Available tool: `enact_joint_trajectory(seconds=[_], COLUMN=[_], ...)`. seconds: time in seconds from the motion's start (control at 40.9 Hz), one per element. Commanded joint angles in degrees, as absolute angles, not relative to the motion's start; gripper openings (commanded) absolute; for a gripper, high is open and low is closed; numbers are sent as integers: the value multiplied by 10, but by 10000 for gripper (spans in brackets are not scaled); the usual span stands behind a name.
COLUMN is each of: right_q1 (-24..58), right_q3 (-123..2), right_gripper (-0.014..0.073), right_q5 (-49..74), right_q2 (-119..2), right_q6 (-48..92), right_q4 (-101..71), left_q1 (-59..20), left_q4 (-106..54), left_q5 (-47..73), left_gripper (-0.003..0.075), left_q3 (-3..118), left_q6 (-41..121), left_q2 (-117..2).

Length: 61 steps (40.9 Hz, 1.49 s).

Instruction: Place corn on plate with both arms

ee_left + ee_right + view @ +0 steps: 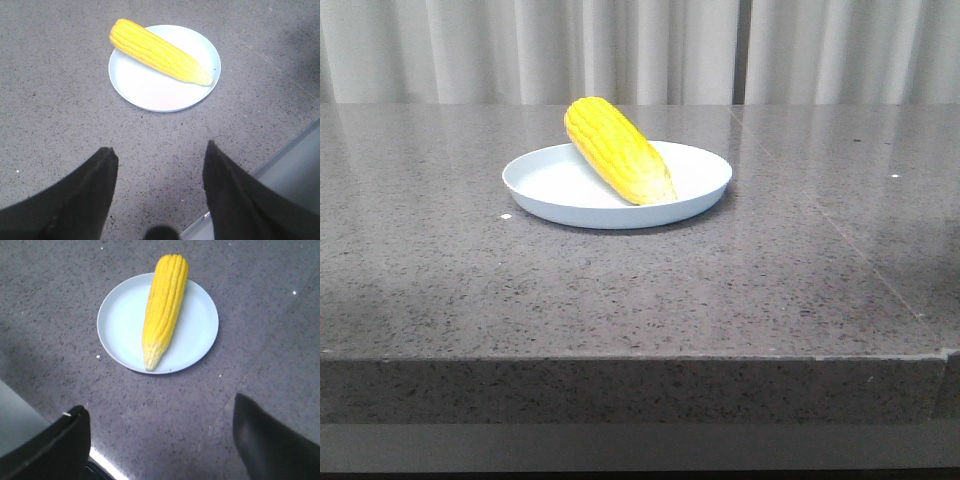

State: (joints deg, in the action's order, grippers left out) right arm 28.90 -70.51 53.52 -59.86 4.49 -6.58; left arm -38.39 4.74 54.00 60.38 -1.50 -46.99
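Note:
The yellow corn (617,150) lies across the pale blue-white plate (545,185), its blunt end over the far left rim and its pale tip toward the front right. Corn (157,51) and plate (145,90) also show in the left wrist view, and corn (164,307) and plate (197,335) in the right wrist view. My left gripper (160,155) is open and empty, well short of the plate near the table's front edge. My right gripper (160,410) is open and empty, also back from the plate. Neither gripper shows in the front view.
The grey speckled stone table (640,290) carries the plate. Its front edge (640,360) runs below. A seam (840,240) crosses the right part of the top. Pale curtains (640,50) hang behind.

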Motion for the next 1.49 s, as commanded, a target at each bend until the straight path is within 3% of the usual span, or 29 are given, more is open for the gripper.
enact_joint_trajectory(seconds=[0.0, 0.391, 0.757, 0.879, 1.075, 1.197, 1.465], right_q1=[287, 287, 287, 287, 287, 287, 287], right_q3=[-683, -576, -571, -571, -571, -571, -571], right_gripper=[605, 605, 595, 455, 78, -67, -87], right_q5=[521, 576, 571, 570, 568, 561, 547], right_q2=[-528, -359, -350, -350, -350, -350, -350], right_q6=[52, 37, 31, 31, 31, 31, 31], right_q4=[-62, -38, -33, -34, -42, -47, -58], left_q1=[-387, -387, -387, -387, -387, -387, -387], left_q4=[50, 50, 50, 50, 50, 50, 50], left_q5=[500, 500, 500, 501, 504, 505, 505], left_gripper=[388, 387, 377, 253, -4, -20, -20], left_q3=[617, 617, 616, 614, 614, 614, 614], left_q6=[-20, -20, -20, -20, 18, 32, 32], left_q2=[-469, -469, -469, -469, -469, -469, -469])
